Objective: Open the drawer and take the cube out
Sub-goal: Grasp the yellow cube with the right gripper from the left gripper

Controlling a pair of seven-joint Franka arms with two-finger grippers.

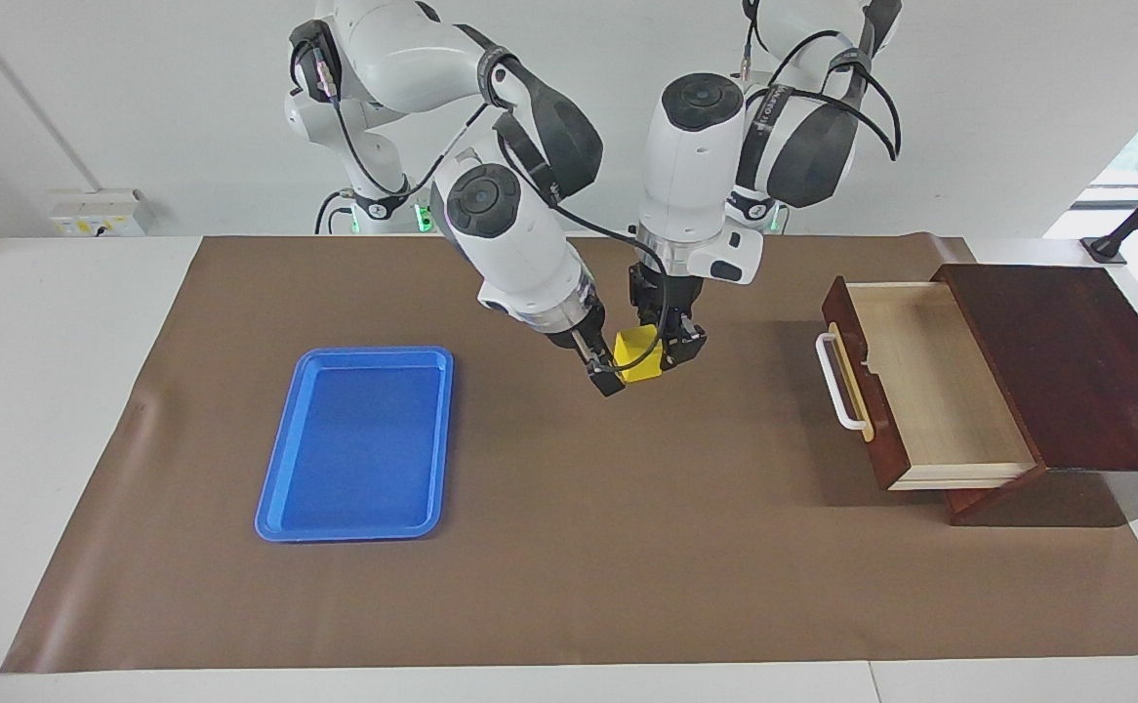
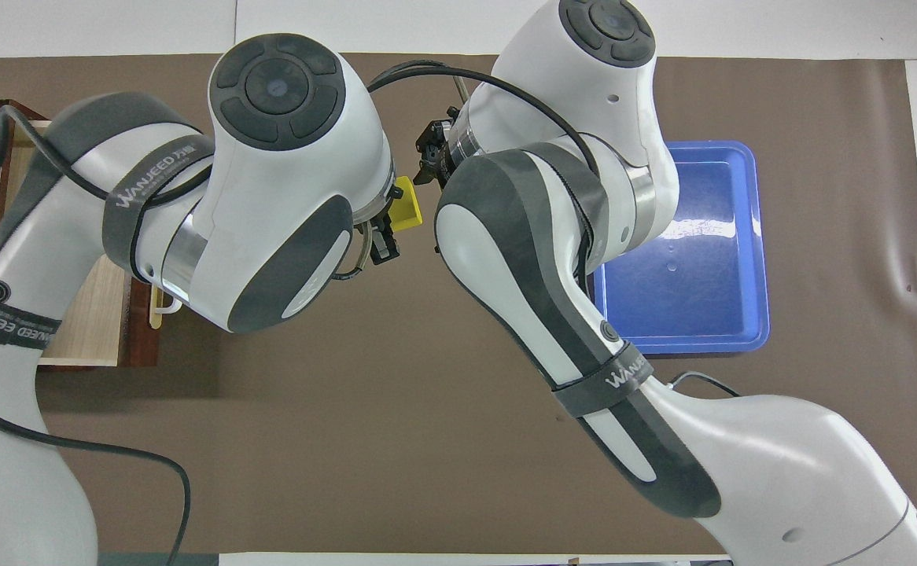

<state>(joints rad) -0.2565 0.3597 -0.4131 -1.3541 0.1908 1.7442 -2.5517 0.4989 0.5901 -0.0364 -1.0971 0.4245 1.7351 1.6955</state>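
Left jaws (image 1: 665,353): we see them clamped on the glossy yellow cube (image 1: 637,353), above the brown mat (image 1: 569,547).
Right jaws (image 1: 606,375): spread wide beside the cube.
Drawer (image 1: 920,381): pulled open, pale wood inside.

The cube (image 1: 638,352) at the frame's centre is bright yellow, and the tray (image 1: 354,444) at lower left of the facing view is plain glossy blue. At right, the drawer (image 1: 920,386) has a dark reddish-brown front, a white bar handle on a pale yellow strip and a light wood interior, under a dark red-brown cabinet top (image 1: 1077,361). A flat brown mat (image 1: 569,566) covers the white tabletop (image 1: 42,391); both arms are white with dark grey bands.
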